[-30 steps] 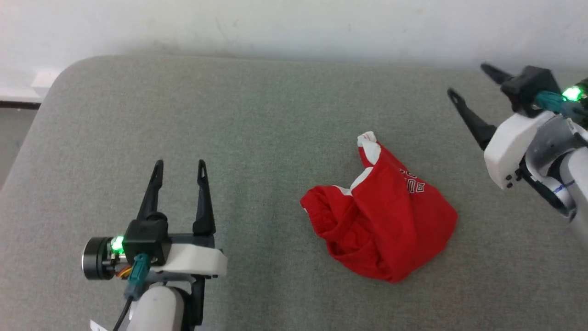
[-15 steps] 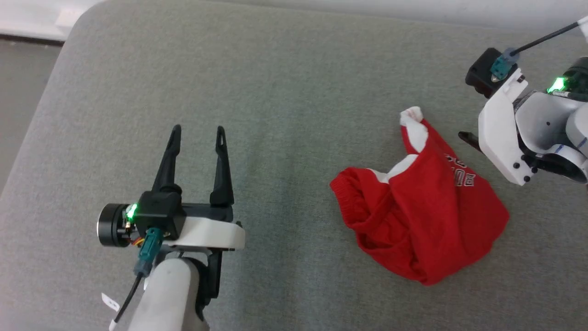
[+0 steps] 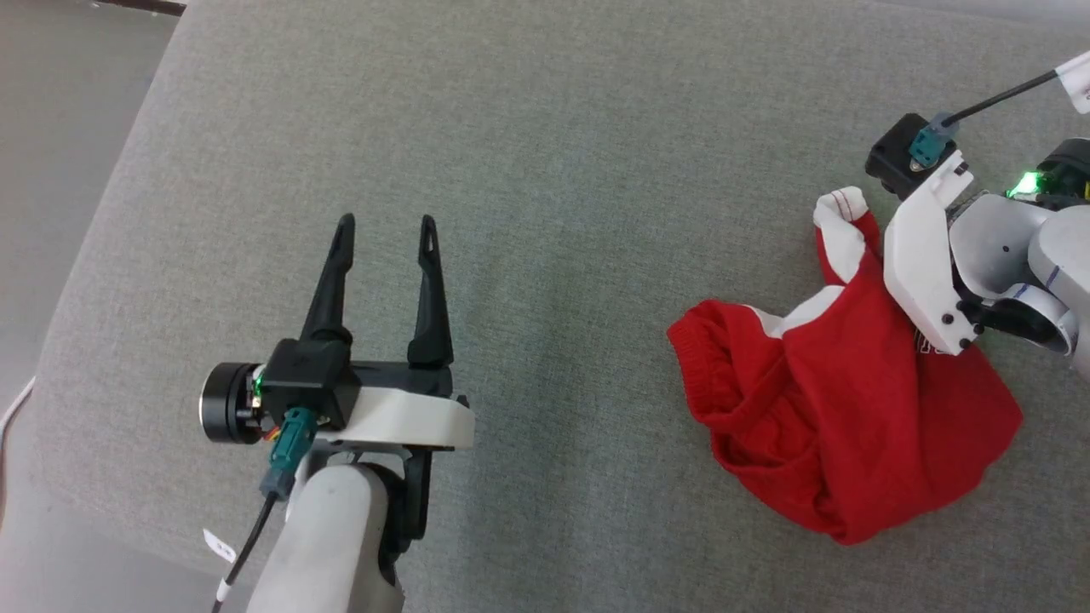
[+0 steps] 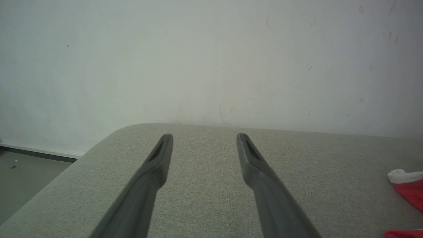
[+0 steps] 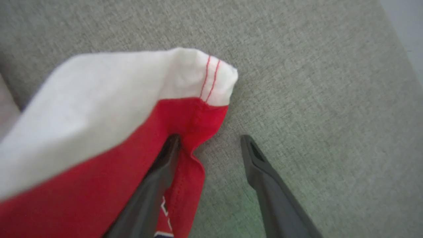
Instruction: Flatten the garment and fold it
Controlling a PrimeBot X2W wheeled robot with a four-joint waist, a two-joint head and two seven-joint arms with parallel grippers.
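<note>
Left gripper (image 3: 386,223): two long dark fingers (image 3: 328,289), slotted tips. Behind it white bracket (image 3: 400,421), black camera block (image 3: 306,387), teal connector (image 3: 289,434), black cable (image 3: 247,545). Right gripper (image 5: 210,138): white plate (image 3: 920,264), black screws (image 3: 947,320).

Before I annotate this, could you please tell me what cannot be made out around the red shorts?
The right gripper: fingertips hidden under its white housing in the head view.
The logo: head view, covered by that housing; right wrist view, cut off at the bottom edge.
The garment: cut off by the right edge in the left wrist view.
</note>
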